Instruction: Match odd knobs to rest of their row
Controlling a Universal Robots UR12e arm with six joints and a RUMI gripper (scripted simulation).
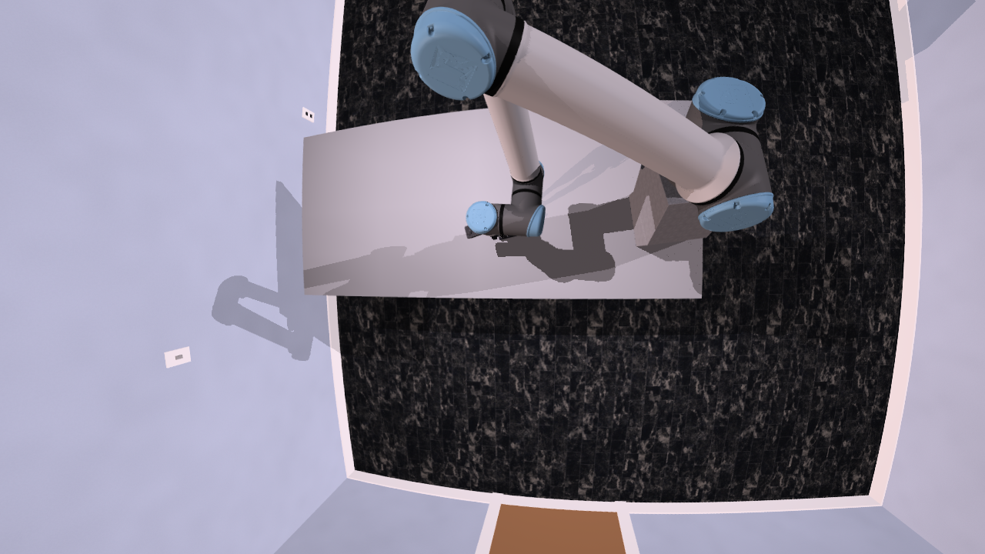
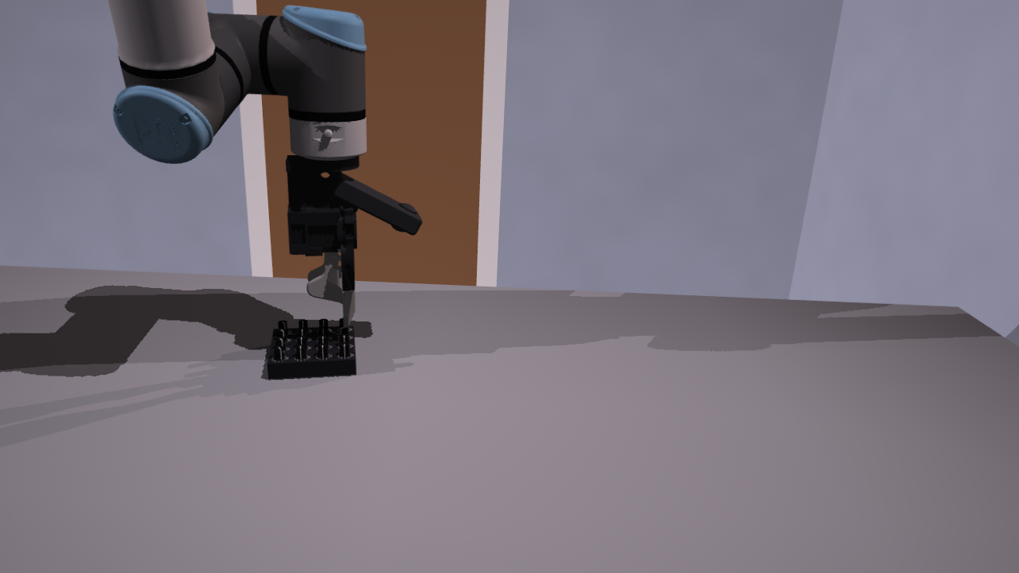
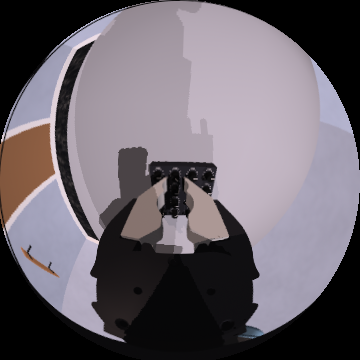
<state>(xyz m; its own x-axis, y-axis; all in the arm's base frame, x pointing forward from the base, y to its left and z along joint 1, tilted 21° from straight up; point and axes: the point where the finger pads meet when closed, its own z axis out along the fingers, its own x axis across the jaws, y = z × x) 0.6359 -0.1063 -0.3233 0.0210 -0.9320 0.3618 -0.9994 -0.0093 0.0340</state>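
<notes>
Seen from exterior view: hand [image 1: 472,232] [image 2: 347,324] [image 3: 175,178] aimed straight down, approx. vert., at the end of the arm [image 1: 606,110] [image 2: 163,35] [image 3: 252,331]. Fingertips low over the far R corner (ext. view) of the knob box [image 2: 311,367] [image 3: 183,164], right by a knob there; contact unclear. Box sitting flat on the surface [image 1: 399,171] [image 2: 498,442] [image 3: 250,100], directly below the hand; hidden from top view by the wrist.

Hand spread only a bit: narrow gap betw. tips, w/ a column of knobs [image 3: 174,202] visible through it in wrist view, nothing visibly pinched.

Upper link angled across the surface in top view, then bent back at the elbow [image 1: 454,53] toward the wrist [image 1: 519,218] [image 2: 324,78]. Black bar [image 2: 380,204] slanting down & out from the side of the hand. Knob pointers/marks too small & dark to read; row match can't be told.
</notes>
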